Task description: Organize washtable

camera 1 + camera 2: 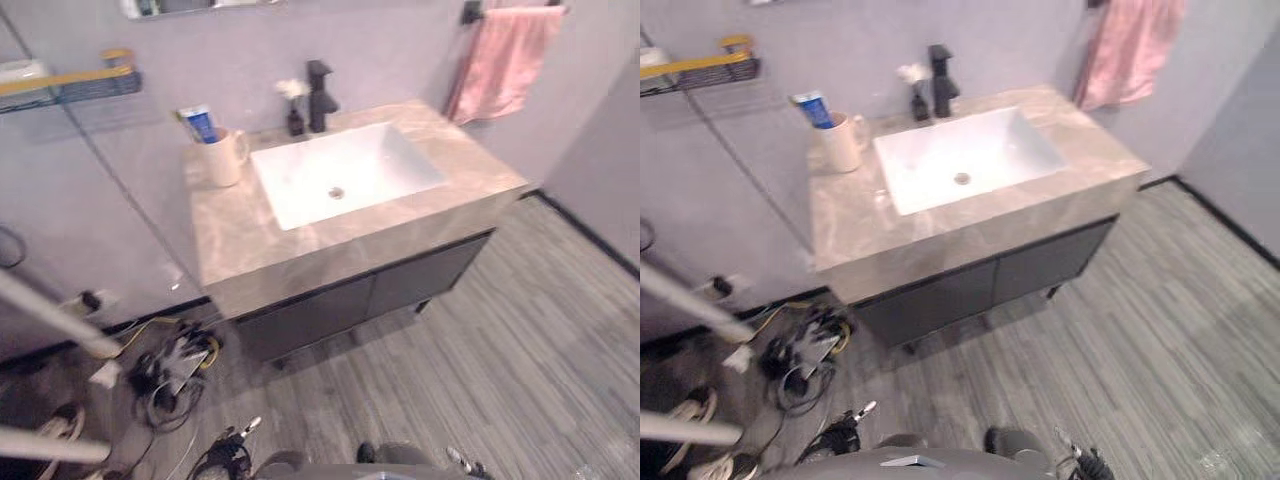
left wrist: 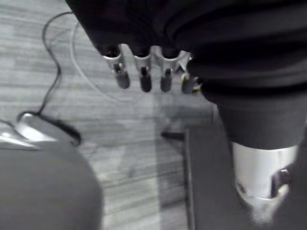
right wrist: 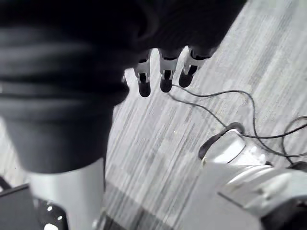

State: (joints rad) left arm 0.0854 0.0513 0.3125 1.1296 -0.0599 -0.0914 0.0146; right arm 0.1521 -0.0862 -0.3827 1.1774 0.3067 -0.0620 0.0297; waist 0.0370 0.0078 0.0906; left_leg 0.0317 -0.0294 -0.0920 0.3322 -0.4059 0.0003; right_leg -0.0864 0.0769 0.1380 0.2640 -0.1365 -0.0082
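Observation:
The washtable [image 1: 250, 240] is a beige marble top over dark cabinet doors [image 1: 350, 300], with a white sink [image 1: 345, 172] set in it. At its back left stands a cream mug [image 1: 224, 157] holding a blue-and-white toothpaste tube [image 1: 200, 123]. Behind the sink are a black tap [image 1: 320, 95] and a small dark vase with a white flower [image 1: 294, 105]. My left hand [image 2: 145, 76] hangs low over the floor, its fingers relaxed and holding nothing. My right hand [image 3: 166, 76] hangs the same way, also with nothing in it.
A pink towel [image 1: 503, 60] hangs on a wall bar at the right. A wire shelf with a yellow rail [image 1: 70, 85] sits on the left wall. A tangle of cables [image 1: 170, 365] lies on the grey plank floor left of the cabinet, near pale slanted bars [image 1: 55, 318].

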